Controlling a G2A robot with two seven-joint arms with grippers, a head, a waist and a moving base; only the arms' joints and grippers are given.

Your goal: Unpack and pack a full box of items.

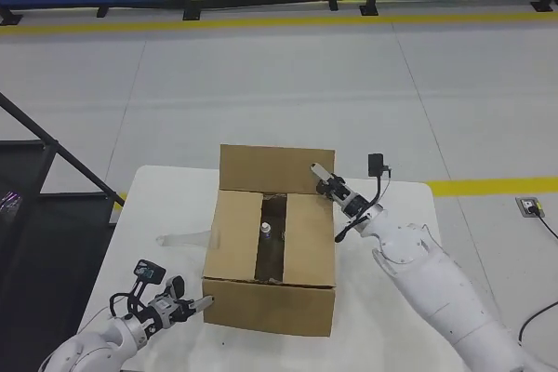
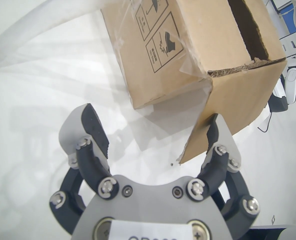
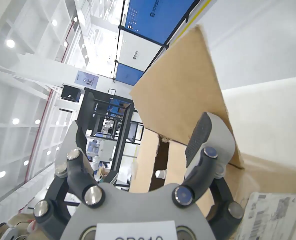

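Item: my left pincer (image 2: 153,116), spread wide and empty, one finger just beside the front flap (image 2: 238,96) of the cardboard box (image 1: 270,270).
Item: my right pincer (image 3: 140,123), likewise spread, at the upright rear flap (image 3: 178,96).
Box: stands mid-table (image 1: 167,195), top flaps parted, a bottle (image 1: 266,229) showing in the gap.
Judged: stiff board that creases at folds, heavy if full. Take flaps by their free edges, not the loose tape (image 2: 188,58).

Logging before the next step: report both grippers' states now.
Left gripper: open, empty, at the box corner.
Right gripper: open, empty, by the raised flap.
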